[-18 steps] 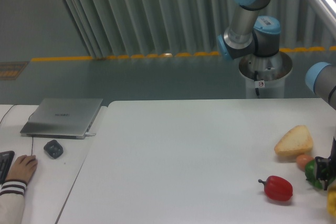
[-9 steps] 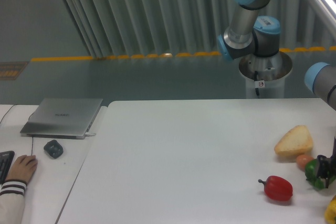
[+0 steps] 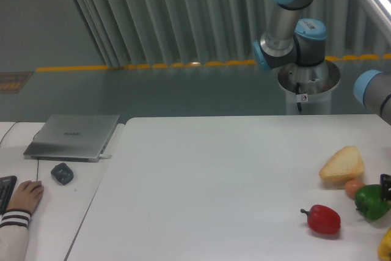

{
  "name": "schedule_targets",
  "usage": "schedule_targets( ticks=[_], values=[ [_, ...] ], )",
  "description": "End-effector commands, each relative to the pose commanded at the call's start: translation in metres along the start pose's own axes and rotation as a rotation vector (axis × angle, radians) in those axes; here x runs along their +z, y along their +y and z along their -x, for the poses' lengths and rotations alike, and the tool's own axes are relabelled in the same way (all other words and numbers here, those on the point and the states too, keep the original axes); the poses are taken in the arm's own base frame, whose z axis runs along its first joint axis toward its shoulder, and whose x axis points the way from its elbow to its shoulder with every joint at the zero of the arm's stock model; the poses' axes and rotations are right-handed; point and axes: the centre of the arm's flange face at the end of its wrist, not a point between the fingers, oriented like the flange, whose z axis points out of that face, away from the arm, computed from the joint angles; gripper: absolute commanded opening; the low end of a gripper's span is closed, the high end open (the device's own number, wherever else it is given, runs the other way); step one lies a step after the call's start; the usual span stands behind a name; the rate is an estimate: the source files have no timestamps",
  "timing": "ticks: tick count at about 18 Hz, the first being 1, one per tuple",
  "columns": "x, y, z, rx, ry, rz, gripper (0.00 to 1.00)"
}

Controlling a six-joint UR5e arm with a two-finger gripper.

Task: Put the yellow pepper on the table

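Observation:
Only a sliver of the yellow pepper point(image 3: 385, 246) shows, at the bottom right corner of the view, low over the white table point(image 3: 214, 181); I cannot tell whether it rests on it. A small dark piece of my gripper point(image 3: 386, 184) shows at the right edge, above the yellow pepper and just behind the green pepper point(image 3: 371, 201). Its fingers are cut off by the frame, so nothing shows whether they are open or shut. The arm's blue-capped joints point(image 3: 293, 35) rise behind the table.
A red pepper point(image 3: 322, 219), a small orange ball point(image 3: 352, 187) and a tan bread wedge point(image 3: 342, 164) lie near the right edge. On the left desk are a silver laptop point(image 3: 73, 136), a dark mouse point(image 3: 62, 172) and a person's hand point(image 3: 24, 197).
The gripper's dark body has slid right from in front of the green pepper, almost out of view. The yellow pepper dropped slightly lower early on and has since stayed put.

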Motion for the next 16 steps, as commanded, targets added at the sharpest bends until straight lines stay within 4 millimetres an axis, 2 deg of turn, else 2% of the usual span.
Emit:
schedule_targets(
  ticks=[6, 13, 16],
  values=[
    [-0.019, 0.043, 0.027, 0.278, -0.001, 0.008, 1.00],
    [-0.015, 0.057, 0.042, 0.613, 0.009, 0.008, 1.00],
    [-0.013, 0.066, 0.057, 0.613, 0.033, -0.041, 1.00]
  ],
)
